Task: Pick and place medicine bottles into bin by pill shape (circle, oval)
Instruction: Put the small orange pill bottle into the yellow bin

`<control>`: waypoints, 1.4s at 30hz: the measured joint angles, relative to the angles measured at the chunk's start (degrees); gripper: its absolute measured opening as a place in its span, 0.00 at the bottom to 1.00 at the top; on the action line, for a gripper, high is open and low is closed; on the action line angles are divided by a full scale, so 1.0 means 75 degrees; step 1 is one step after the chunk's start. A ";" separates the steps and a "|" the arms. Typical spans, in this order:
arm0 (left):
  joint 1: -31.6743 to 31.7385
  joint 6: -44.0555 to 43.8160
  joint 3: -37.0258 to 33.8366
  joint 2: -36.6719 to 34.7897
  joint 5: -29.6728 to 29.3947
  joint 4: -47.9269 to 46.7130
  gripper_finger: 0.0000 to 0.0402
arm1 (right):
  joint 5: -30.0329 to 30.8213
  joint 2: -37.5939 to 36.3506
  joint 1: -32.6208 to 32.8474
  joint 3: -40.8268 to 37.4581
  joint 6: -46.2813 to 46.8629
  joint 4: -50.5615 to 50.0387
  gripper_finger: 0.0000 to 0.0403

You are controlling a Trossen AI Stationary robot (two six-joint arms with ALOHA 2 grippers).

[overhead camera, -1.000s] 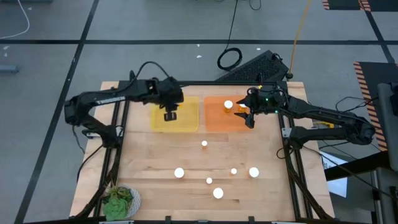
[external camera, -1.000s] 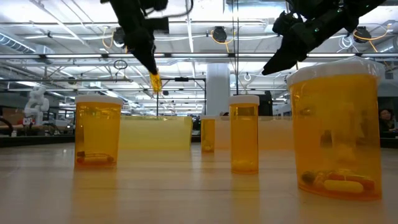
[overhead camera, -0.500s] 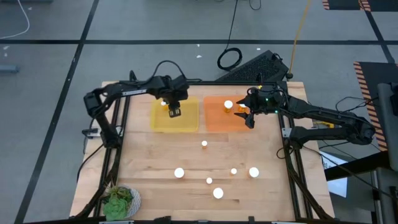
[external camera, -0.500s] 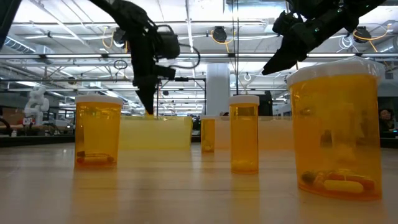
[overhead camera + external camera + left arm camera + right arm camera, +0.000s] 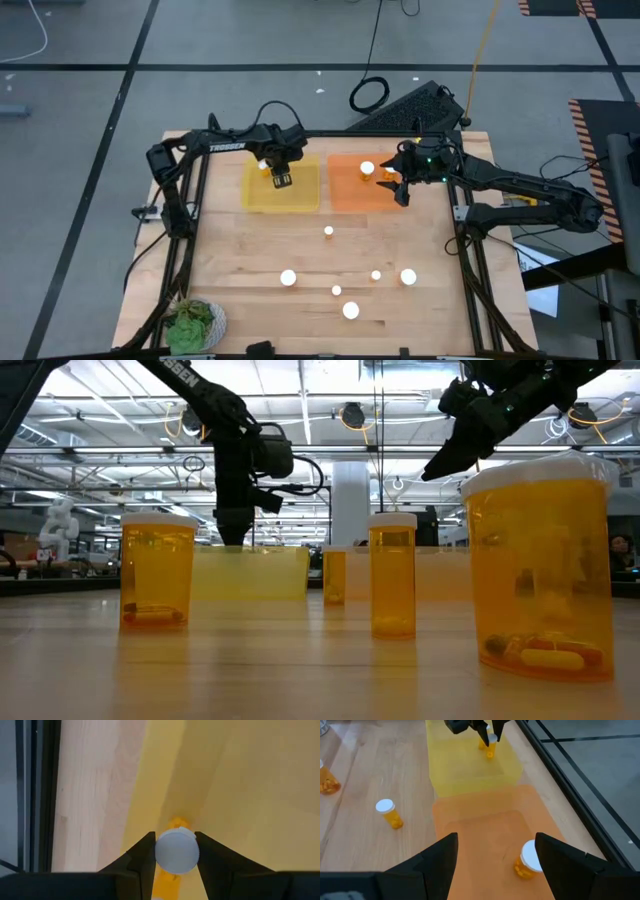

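Nearest the front edge of the counter (image 5: 240,300), six bottles stand loose and unsorted: one (image 5: 351,310) closest, then one (image 5: 336,291), a trio across (image 5: 288,278), (image 5: 376,275), (image 5: 408,277), and a lone one (image 5: 328,232) farther back. The green plant (image 5: 192,322) sits at the front left corner, well clear of them.

Farther back, here's what's new: a second ago my left jaws (image 5: 281,178) hung higher over the yellow bin (image 5: 300,195); now I've come down into it, toward its back half. I'm clamped on a small bottle (image 5: 176,851) by its white cap, the amber body hanging just above the bin floor, or maybe touching; I can't tell which. I'd say this one is about delivered, release is the step left.

My right jaws (image 5: 401,189) haven't budged, spread wide and empty over the right edge of the orange bin (image 5: 345,195), where two bottles lie already sorted.

Room to move: the yellow bin's wall is close beside my left jaws, so lifting straight up looks safest. The loose bottles stand apart with open wood between them, and the two bins sit just beside each other, near the counter's back edge.
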 joint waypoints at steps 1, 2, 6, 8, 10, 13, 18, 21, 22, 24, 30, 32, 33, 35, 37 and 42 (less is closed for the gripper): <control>-0.0005 -0.0035 0.0000 0.0000 0.0000 0.0005 0.32 | 0.0000 0.0000 0.0000 0.0000 0.0001 0.0000 0.65; 0.0006 -0.0058 0.0000 0.0000 0.0000 -0.0003 0.33 | 0.0000 0.0000 0.0000 0.0000 0.0000 0.0000 0.65; 0.0018 -0.0107 0.0000 0.0000 0.0000 0.0017 0.39 | 0.0000 0.0000 0.0000 0.0000 0.0001 0.0000 0.65; 0.0018 -0.0137 0.0000 0.0000 -0.0003 0.0135 0.42 | 0.0000 0.0000 0.0000 0.0000 0.0001 0.0000 0.65; 0.0018 -0.0142 0.0000 0.0000 -0.0003 0.0168 0.44 | 0.0000 0.0000 0.0000 0.0000 0.0002 -0.0002 0.65; 0.0015 -0.0136 0.0000 0.0000 -0.0002 0.0169 0.47 | 0.0000 0.0000 0.0000 0.0000 0.0001 -0.0003 0.65; -0.0065 -0.0144 -0.0003 -0.0072 -0.0069 0.0107 0.50 | 0.0000 0.0000 0.0000 0.0000 0.0001 -0.0003 0.65; -0.0204 -0.0151 -0.0003 -0.0200 -0.0343 0.0132 0.50 | 0.0000 0.0000 0.0000 0.0000 -0.0001 -0.0001 0.65; -0.0241 -0.0178 -0.0005 -0.0270 -0.0424 0.0084 0.50 | 0.0000 0.0000 0.0000 0.0000 -0.0001 -0.0003 0.65; -0.0360 -0.0222 -0.0006 -0.0427 -0.0534 0.0135 0.50 | 0.0000 0.0000 0.0000 0.0000 0.0002 0.0000 0.65; -0.0764 -0.0755 -0.0003 -0.1172 -0.0582 0.0138 0.50 | -0.0003 0.0000 0.0006 0.0000 0.0157 0.0003 0.65; -0.0980 -0.1027 -0.0003 -0.1430 -0.0585 0.0126 0.50 | 0.0000 0.0000 0.0067 0.0000 0.0282 0.0012 0.65; -0.1109 -0.1156 -0.0003 -0.1548 -0.0581 0.0133 0.50 | 0.0000 0.0000 0.0140 0.0000 0.0338 0.0007 0.65; -0.1410 -0.1336 -0.0003 -0.1742 -0.0574 0.0129 0.50 | -0.0001 0.0000 0.0353 0.0000 0.0442 0.0012 0.65; -0.1765 -0.1474 -0.0003 -0.1878 -0.0574 0.0131 0.50 | 0.0001 0.0000 0.0650 0.0000 0.0538 0.0013 0.65; -0.2699 -0.1685 -0.0003 -0.2060 -0.0618 0.0122 0.50 | 0.0053 0.0000 0.1576 0.0000 0.0965 0.0129 0.65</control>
